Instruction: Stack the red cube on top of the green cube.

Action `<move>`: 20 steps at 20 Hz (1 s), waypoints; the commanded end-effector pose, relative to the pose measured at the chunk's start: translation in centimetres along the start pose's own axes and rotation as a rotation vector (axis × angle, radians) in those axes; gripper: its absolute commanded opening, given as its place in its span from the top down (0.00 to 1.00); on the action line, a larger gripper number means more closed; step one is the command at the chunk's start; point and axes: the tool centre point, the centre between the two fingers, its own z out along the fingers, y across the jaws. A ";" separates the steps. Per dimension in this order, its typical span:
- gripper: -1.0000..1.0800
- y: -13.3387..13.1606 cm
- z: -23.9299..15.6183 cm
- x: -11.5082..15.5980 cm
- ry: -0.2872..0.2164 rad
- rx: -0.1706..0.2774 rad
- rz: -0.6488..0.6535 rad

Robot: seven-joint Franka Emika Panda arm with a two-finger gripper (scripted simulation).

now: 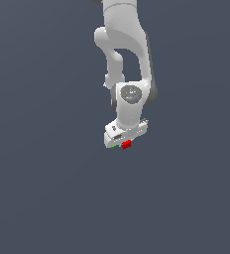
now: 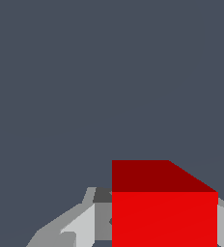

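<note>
While I am hanging above the grey floor (image 1: 47,198), the green cube (image 1: 114,147) is showing as a sliver just beside the red cube (image 1: 126,144), toward the exterior view's left of it, half hidden under my gripper (image 1: 123,144). Whether the two are touching I cannot tell. The red cube is sitting at my fingertips, and in the wrist view it is filling the space between my fingers (image 2: 80,226), which look to be pinching it, one at each side.

I am judging that the risk is in the release: if the red cube is sitting off-centre over the green cube, it could tip off the edge, or a finger could nudge the green cube as I am spreading.
</note>
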 end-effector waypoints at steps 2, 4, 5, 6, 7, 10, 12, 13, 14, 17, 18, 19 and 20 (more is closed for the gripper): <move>1.00 1.6 0.6 -2.3 0.001 0.000 0.000; 1.00 2.3 0.9 -3.4 0.001 0.000 0.000; 1.00 2.7 1.1 -3.9 0.000 0.000 0.000; 1.00 3.0 1.2 -4.4 0.000 0.000 0.000; 1.00 3.3 1.4 -4.7 0.000 0.000 0.000; 1.00 4.0 1.6 -5.6 0.000 0.000 0.000; 1.00 4.2 1.7 -5.8 0.000 0.000 0.000; 1.00 4.2 1.7 -5.9 0.000 0.000 0.000; 0.04 4.2 1.7 -5.9 0.000 0.000 0.000; 0.04 4.2 1.7 -5.9 0.000 0.000 0.000; 0.04 4.2 1.7 -5.9 0.000 0.000 0.000; 0.04 4.2 1.7 -5.9 0.000 0.000 0.000; 0.04 4.2 1.7 -5.9 0.000 0.000 0.000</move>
